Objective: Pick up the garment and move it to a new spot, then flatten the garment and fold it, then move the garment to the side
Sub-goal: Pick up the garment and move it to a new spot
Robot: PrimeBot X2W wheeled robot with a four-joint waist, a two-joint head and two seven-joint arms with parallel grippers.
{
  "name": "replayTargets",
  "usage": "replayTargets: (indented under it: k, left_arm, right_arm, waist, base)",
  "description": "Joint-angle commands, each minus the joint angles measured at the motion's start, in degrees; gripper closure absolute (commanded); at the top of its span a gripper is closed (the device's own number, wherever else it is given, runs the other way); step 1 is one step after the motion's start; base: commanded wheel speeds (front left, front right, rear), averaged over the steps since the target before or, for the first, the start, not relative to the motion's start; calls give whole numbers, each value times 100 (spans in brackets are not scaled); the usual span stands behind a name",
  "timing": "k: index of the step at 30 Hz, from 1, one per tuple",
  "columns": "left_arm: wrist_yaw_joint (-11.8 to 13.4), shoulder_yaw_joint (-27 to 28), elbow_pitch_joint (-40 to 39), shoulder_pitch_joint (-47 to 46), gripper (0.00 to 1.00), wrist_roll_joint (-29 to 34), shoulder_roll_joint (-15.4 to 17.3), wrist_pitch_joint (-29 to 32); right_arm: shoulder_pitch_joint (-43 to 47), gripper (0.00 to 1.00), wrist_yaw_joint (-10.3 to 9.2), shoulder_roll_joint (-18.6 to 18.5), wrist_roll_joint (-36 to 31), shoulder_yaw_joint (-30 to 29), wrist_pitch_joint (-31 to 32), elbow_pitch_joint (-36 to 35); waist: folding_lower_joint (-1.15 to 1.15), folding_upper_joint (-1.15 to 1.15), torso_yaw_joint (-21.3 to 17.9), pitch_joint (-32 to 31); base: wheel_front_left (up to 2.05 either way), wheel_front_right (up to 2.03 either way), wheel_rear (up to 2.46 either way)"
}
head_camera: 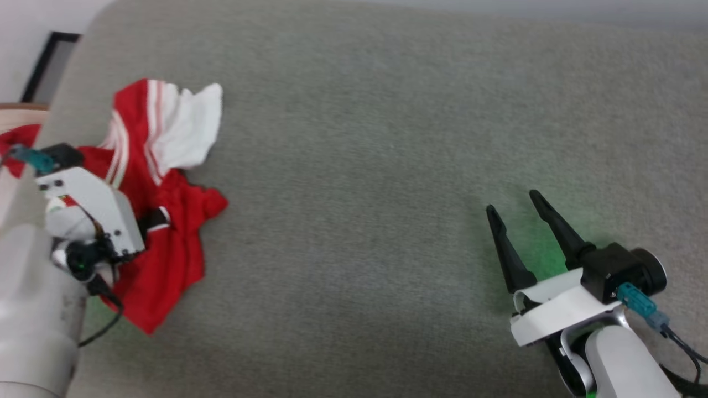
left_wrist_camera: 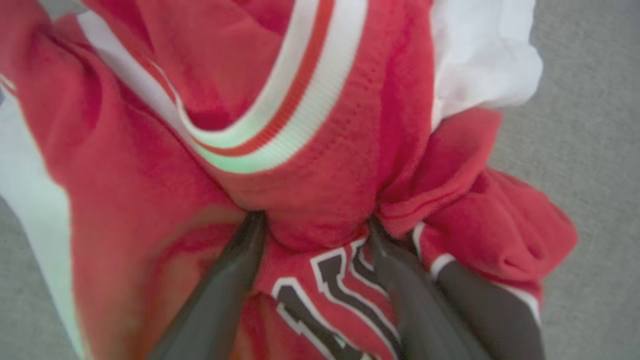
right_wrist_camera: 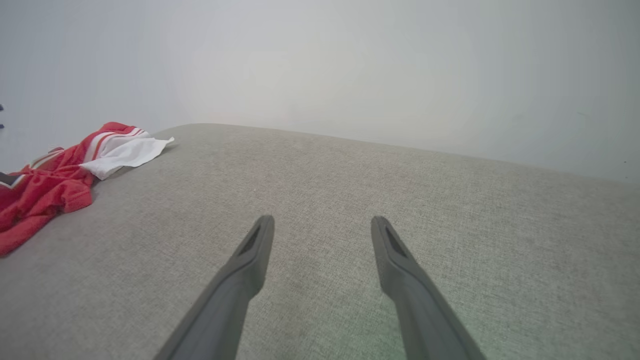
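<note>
1. Garment: one, lying crumpled on the grey fabric surface, close against its left edge.
2. Count of other items: two grippers with two dark fingers each, and one red cloth scrap beyond the left edge of the surface.
3. Surface and room: the surface is plain grey woven fabric. A pale wall stands behind its far edge. A dark-framed object shows past the far left corner.
4. Garment orientation: the long axis runs from the near edge toward the far edge, roughly parallel to the left edge. A white sleeve lies at the far end and bunched red cloth at the near end. Striped trim and black, white-outlined letters face upward.
5. Left gripper: fingers spread wide, tips pressed into the red cloth, with a ridge of cloth between them.
6. Right gripper: fingers spread, nothing between them, over bare surface toward the near right corner, well apart from the garment.
</note>
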Motion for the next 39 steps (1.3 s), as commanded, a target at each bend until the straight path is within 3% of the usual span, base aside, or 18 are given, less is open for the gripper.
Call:
replayTargets:
  k: [1, 3, 6, 18, 26, 33, 39]
  left_arm:
    - [7, -84, 138, 170, 0, -79, -188, 20]
    - [6, -167, 197, 186, 0, -127, -234, 46]
    - [-9, -302, 46, 167, 100, -202, -274, -154]
    - [2, -590, -515, -365, 100, -392, 294, -1275]
    - [4, -1302, -1753, -441, 100, -552, 186, -1195]
    - [4, -1859, -2906, -521, 100, -879, -198, -599]
    - [6, -2286, -3145, -788, 100, -972, -937, -209]
  right_arm:
    - [-136, 0, -2, 20, -5, -2, -29, -40]
    - [-147, 0, -2, 18, 4, -24, -29, -66]
    - [-204, 0, -2, 34, -11, -44, -29, -80]
    - [73, 0, -2, 218, 33, 43, -29, 41]
    - [304, 0, -2, 322, 58, -136, -30, -28]
    - [403, 0, -2, 441, 149, -324, -29, -198]
    - [423, 0, -2, 511, 260, -692, -29, -402]
  waist:
    - [0, 0, -307, 331]
    - [0, 0, -331, 393]
    - [0, 0, -332, 415]
    - [0, 0, -293, -447]
    - [0, 0, -578, -842]
    - [0, 0, -1274, -751]
    - [0, 0, -1880, -474]
  base:
    - [0, 0, 0]
    - [0, 0, 0]
    - [0, 0, 0]
    - [0, 0, 0]
    - [0, 0, 0]
    - [0, 0, 0]
    - [0, 0, 0]
